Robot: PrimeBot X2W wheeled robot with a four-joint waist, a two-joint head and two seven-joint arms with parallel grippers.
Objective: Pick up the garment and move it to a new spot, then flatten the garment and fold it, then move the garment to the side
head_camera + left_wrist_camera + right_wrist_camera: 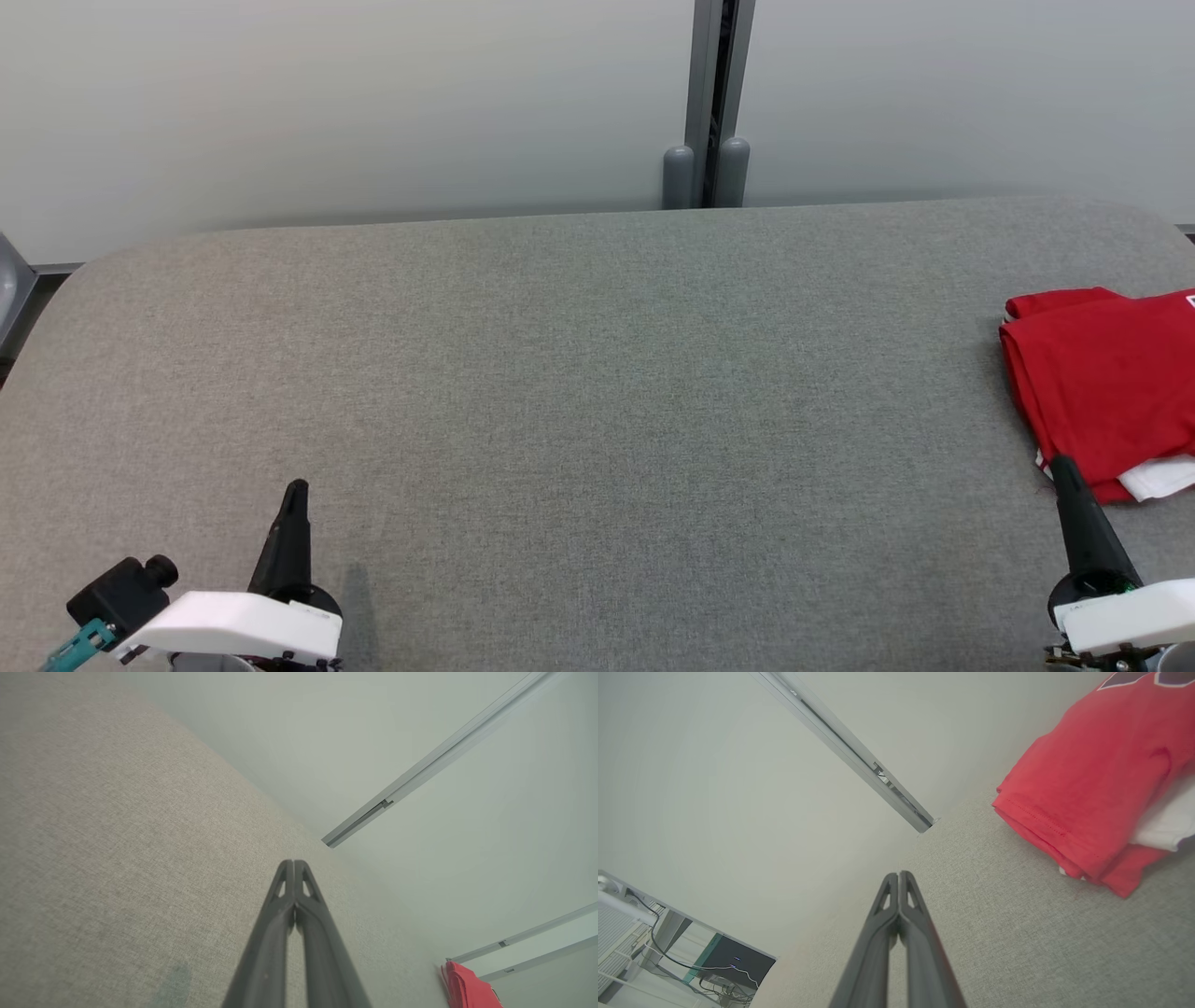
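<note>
The red garment (1102,383) sits folded at the right end of the grey table (579,373), a compact stack with its far side cut off by the picture's edge. There's a white layer (1158,476) peeking out from under the red at the stack's near edge, and the right wrist view catches dark lettering with a white outline on the top face. The hemmed fold faces the table's middle.

Closest to it is the right gripper (1062,467), over the table's near right corner. Its two dark fingers are pressed tight together with nothing between them. In the head view the tip lines up with the garment's near corner, but the right wrist view shows bare table between the tip and the cloth, so it is near, not touching.

Across at the table's near left corner is the left gripper (297,487), well apart from the garment, its fingers also clamped together tip to tip and empty.

The middle of the table is plain grey fabric. Behind the table's far edge rises a pale wall (373,93), split by a grey metal post (714,93) with two rounded caps (679,177) at its foot
</note>
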